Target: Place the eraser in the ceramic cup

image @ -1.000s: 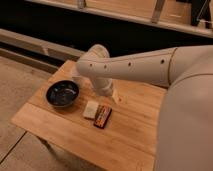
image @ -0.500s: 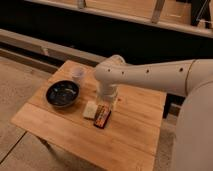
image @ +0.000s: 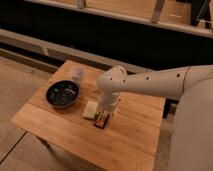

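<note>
Camera view: gripper (image: 107, 111) beside pale rectangular eraser (image: 90, 109)

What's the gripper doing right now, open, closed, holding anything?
Gripper: partly open, holding nothing; it is low over the wooden table, beside the white block.

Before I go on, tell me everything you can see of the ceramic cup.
The ceramic cup is small, round and pale whitish, with no handle showing. It stands upright, mouth up, on the wooden table near its far edge, just behind the dark bowl. What is inside cannot be told. Nothing holds it: the tool is low over the table, apart from it, by the pale eraser.
</note>
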Tool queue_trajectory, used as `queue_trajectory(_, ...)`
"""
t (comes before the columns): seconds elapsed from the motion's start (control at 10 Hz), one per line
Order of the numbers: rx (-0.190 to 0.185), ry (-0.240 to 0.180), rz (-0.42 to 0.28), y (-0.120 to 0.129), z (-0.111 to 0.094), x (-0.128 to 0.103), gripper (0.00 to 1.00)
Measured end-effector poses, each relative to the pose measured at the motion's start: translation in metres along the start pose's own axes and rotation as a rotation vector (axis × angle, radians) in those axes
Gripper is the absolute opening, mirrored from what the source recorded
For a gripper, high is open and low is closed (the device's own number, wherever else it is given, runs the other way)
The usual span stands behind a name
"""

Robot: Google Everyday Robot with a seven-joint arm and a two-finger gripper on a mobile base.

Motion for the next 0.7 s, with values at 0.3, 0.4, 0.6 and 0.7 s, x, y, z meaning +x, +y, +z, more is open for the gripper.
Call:
queue_trajectory(0.3,0.02,0.008,-0.051,0.018,0.007,-0.001,0.65)
queue_trajectory(0.4,0.028,0.009,-0.061,0.022,0.009,-0.003,0.65)
queue_trajectory(0.6,0.059,0.004,-0.071,0.025,0.007,-0.014,0.65)
queue_trajectory(0.7,0.07,-0.007,-0.062,0.021,0.003,-0.022,0.65)
